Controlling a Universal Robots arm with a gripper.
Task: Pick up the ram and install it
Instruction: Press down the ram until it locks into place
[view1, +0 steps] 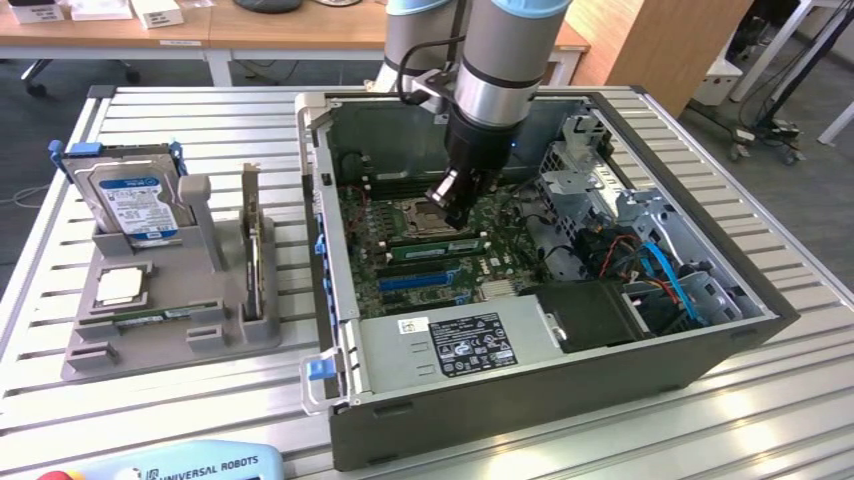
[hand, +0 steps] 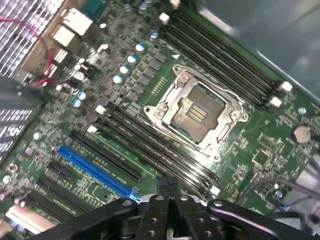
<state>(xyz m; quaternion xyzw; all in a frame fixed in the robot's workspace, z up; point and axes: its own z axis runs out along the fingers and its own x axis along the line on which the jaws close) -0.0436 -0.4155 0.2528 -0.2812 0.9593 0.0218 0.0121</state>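
While the gripper (view1: 450, 213) hovered closed and empty inside the computer case (view1: 350, 290), the ram (view1: 430, 243) seemingly sat in a slot beside the CPU socket (hand: 196, 114), so seating looked underway, calling for a straight downward press.

Claw (view1: 451, 212) hangs inside the computer case (view1: 534, 385), above the motherboard (view1: 400, 262).

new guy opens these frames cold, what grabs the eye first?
Probably the open computer case on the slatted table, with the arm reaching down into it and its claw shut just above the motherboard. In the wrist view, the silver CPU socket sits mid-board, flanked by rows of black memory slots. Beside the case, toward the exterior view's left, a grey parts stand holds a blue-labelled hard drive.
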